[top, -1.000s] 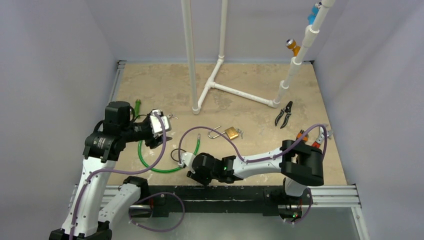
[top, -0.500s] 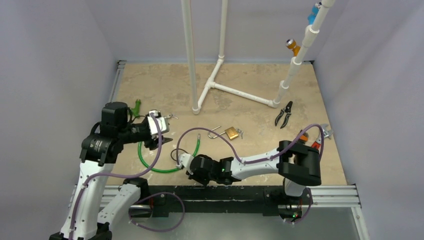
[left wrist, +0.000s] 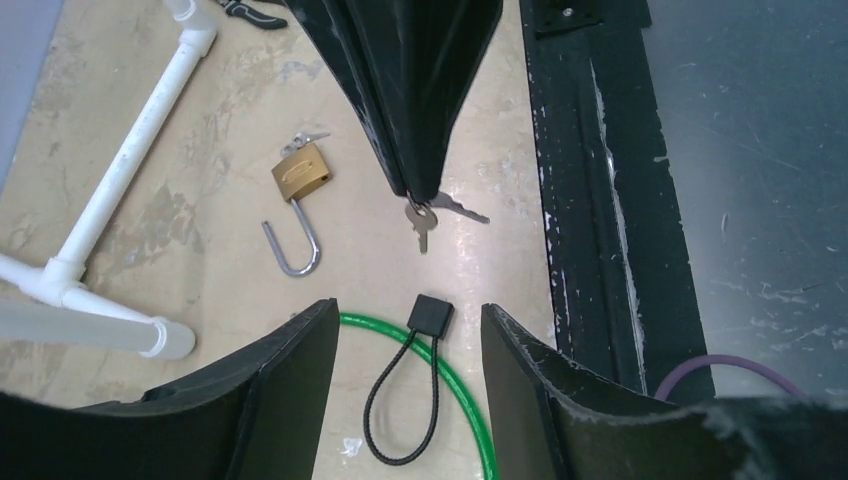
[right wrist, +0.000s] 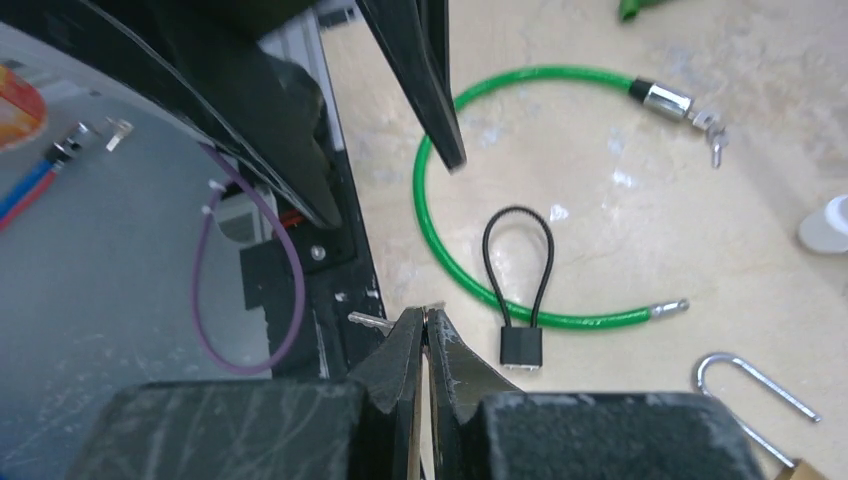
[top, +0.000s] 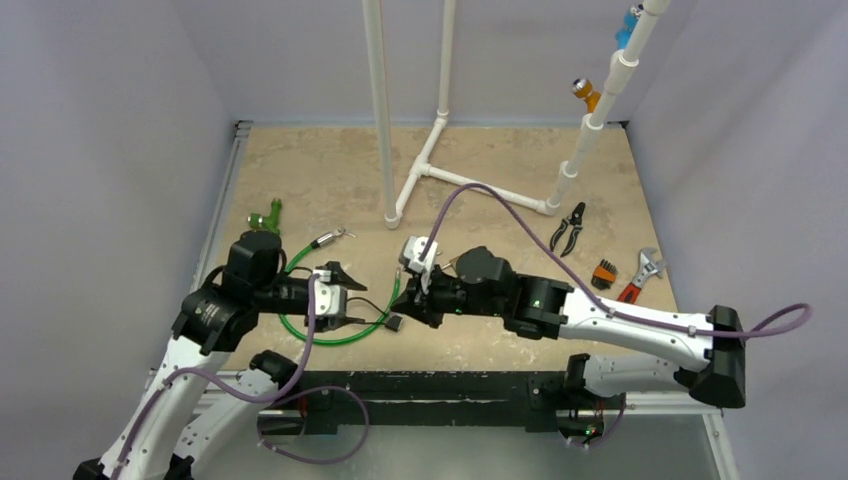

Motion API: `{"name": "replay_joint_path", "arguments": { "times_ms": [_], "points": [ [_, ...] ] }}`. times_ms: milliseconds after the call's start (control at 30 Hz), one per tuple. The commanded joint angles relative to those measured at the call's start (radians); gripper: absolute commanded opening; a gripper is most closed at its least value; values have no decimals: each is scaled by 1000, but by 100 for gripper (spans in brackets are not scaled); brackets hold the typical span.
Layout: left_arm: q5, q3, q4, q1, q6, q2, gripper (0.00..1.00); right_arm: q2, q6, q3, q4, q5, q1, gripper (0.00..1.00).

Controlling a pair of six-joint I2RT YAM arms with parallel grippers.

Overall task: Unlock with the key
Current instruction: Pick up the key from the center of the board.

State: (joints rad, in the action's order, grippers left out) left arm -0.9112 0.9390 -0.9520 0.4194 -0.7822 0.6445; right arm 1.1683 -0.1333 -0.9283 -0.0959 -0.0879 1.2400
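Keys [left wrist: 428,213] pinched in right end effector [left wrist: 413,186], fingers together, dangling near brass padlock [left wrist: 302,172] lying on worktop [left wrist: 190,150], shackle open. Left end effector [left wrist: 407,308] apart, holding nothing, above black cable lock [left wrist: 430,316].

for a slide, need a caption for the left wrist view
Right gripper shut on the keys near the open brass padlock, a black cable lock lying across the green cable.
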Motion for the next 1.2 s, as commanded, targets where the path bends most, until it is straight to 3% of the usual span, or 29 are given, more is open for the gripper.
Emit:
{"name": "replay_joint_path", "arguments": {
  "times_ms": [0, 300, 433, 667, 1167],
  "points": [
    [-36, 2, 194, 46, 107, 59, 53, -72, 11, -127, -77, -137, -50, 0],
    [-23, 64, 433, 82, 317, 149, 51, -52, 88, -281, -221, -31, -57, 0],
    [40, 73, 447, 84, 445, 131, 48, -68, 116, -256, -201, 109, -57, 0],
    [10, 75, 382, 84, 530, 106, 47, -79, 166, -220, -131, 300, -56, 0],
    [119, 108, 538, 113, 822, 237, 46, -93, 177, -196, -20, 380, -29, 0]
  ]
}}
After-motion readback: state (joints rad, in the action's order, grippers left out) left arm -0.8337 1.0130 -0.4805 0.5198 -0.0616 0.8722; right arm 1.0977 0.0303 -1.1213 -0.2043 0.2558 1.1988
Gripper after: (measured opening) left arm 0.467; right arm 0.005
